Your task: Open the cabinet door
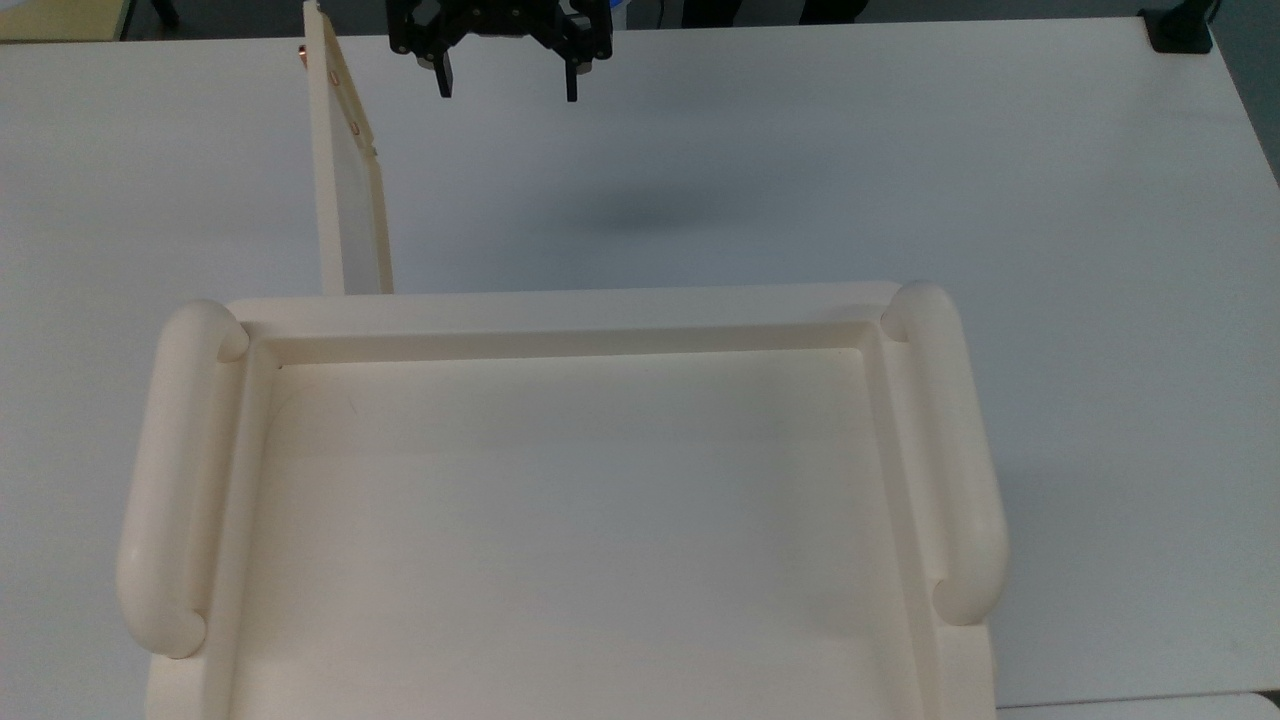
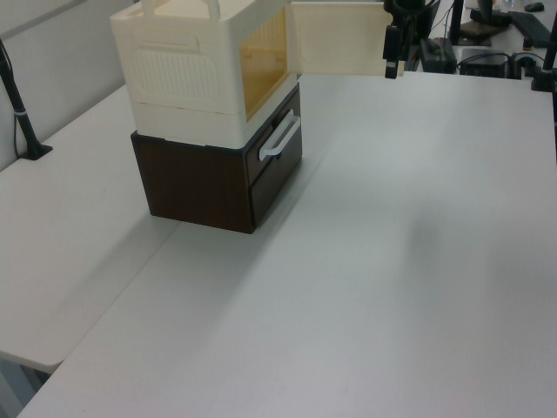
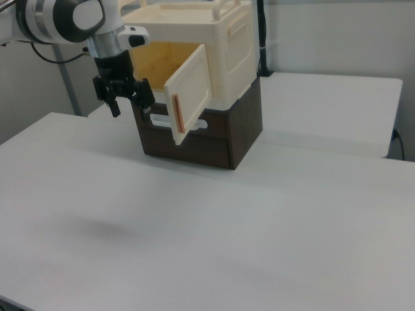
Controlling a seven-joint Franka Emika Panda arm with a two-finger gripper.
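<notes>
The cream cabinet (image 1: 560, 305) fills the lower half of the top view, its recessed top flanked by two tubular rails. The cabinet door (image 1: 345, 180) stands swung out from the cabinet's front left corner, almost square to the front, and brownish fittings show near its free edge. In the right view the door (image 3: 190, 97) hangs wide open and the yellowish inside shows. My gripper (image 1: 505, 85) hovers open beyond the door's free edge, to the top view's right of it, apart from it, with nothing between its fingers. It also appears as the gripper (image 2: 393, 52) and the gripper (image 3: 133, 100).
The cabinet (image 2: 200, 70) sits on a dark brown drawer unit (image 2: 218, 178) with a white handle (image 2: 280, 139). A wide white table (image 2: 365, 261) spreads in front. A black clamp post (image 2: 22, 113) stands at the left view's left, and desk equipment crowds the far right corner.
</notes>
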